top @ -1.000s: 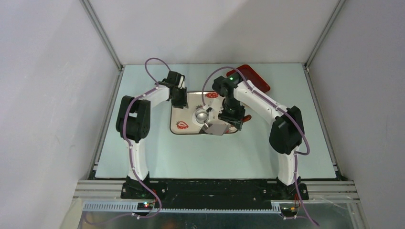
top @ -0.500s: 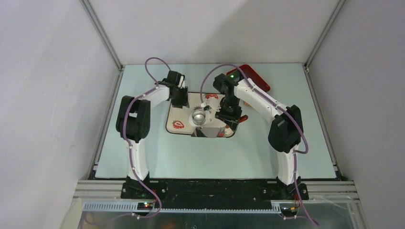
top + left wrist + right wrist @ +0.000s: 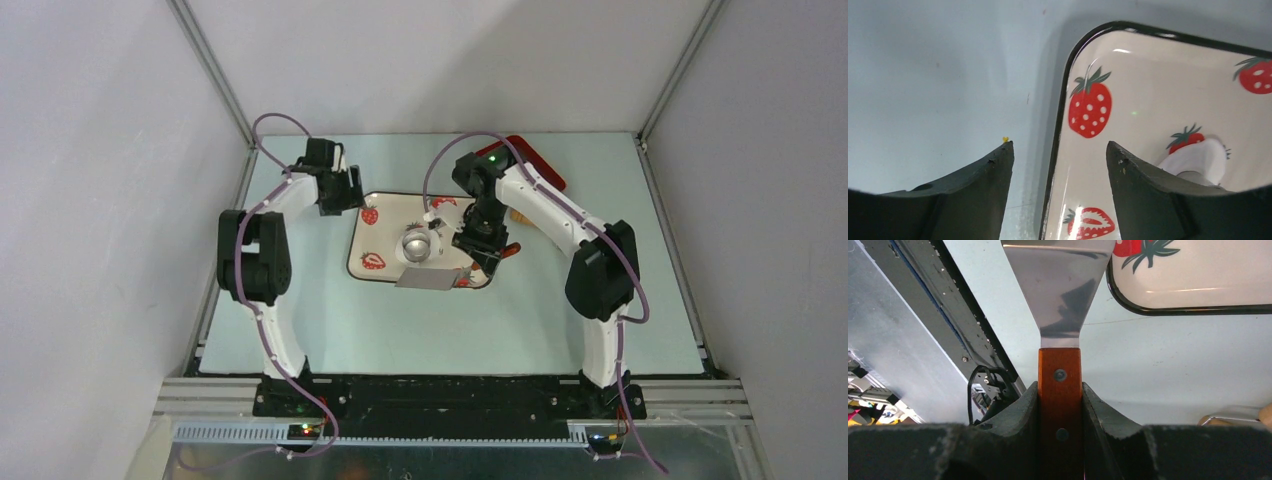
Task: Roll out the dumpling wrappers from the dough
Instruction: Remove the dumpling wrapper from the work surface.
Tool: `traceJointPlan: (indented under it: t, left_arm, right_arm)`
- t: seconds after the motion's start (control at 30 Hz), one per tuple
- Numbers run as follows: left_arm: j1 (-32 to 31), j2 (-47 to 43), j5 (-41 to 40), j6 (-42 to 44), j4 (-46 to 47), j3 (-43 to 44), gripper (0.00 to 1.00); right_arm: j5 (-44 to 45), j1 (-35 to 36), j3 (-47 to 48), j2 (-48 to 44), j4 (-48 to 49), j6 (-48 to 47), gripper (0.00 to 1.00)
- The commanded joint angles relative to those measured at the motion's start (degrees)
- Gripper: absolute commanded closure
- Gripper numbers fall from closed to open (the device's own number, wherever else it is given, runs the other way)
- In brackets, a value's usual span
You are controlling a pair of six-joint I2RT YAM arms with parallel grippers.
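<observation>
Currently the right gripper (image 3: 1060, 390) is pinching the wooden handle of the scraper (image 3: 1060, 315). The steel blade points out over the table (image 3: 1173, 365), just at the near rim of the tray (image 3: 1198, 310). The left gripper (image 3: 1059, 147) is spread and empty, and the tray's left rim runs between its fingers. I cannot tell whether it touches the rim.

Step, as I read it: bring the blade to the dough (image 3: 1198, 156) to press or lift it. To do it well:
- Raise the blade over the rim first, not into it.
- Keep the blade flat and low across the tray.
- Steer round the cup (image 3: 420, 243), which stands mid-tray close to the likely path.
- Go slowly. The tray looks free to slide, so the left gripper could pinch the rim to steady it.

Dough: a small matte white piece on the tray, lying over a strawberry print, half hidden behind my left finger. The edge is rounded and looks soft. I cannot tell whether it is a lump or flat. I see no rolled wrappers in any view.
</observation>
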Motion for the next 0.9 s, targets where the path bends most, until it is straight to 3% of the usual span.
traceJointPlan:
  t: [0.0, 0.53, 0.87]
  left_arm:
    - [-0.03, 0.28, -0.08, 1.25, -0.65, -2.22, 0.29]
    - [-0.15, 3.39, 4.64, -0.97, -0.89, -4.62, 0.59]
    - [-0.58, 3.02, 5.04, -1.82, -0.77, -6.06, 0.87]
  right_arm:
    - [-2.58, -0.34, -0.83, -5.08, -2.94, -0.35, 1.0]
    - [-1.72, -0.34, -5.83, -5.2, -2.99, 0.77, 1.0]
    - [1.76, -3.35, -6.51, -4.31, -2.99, 1.76, 1.0]
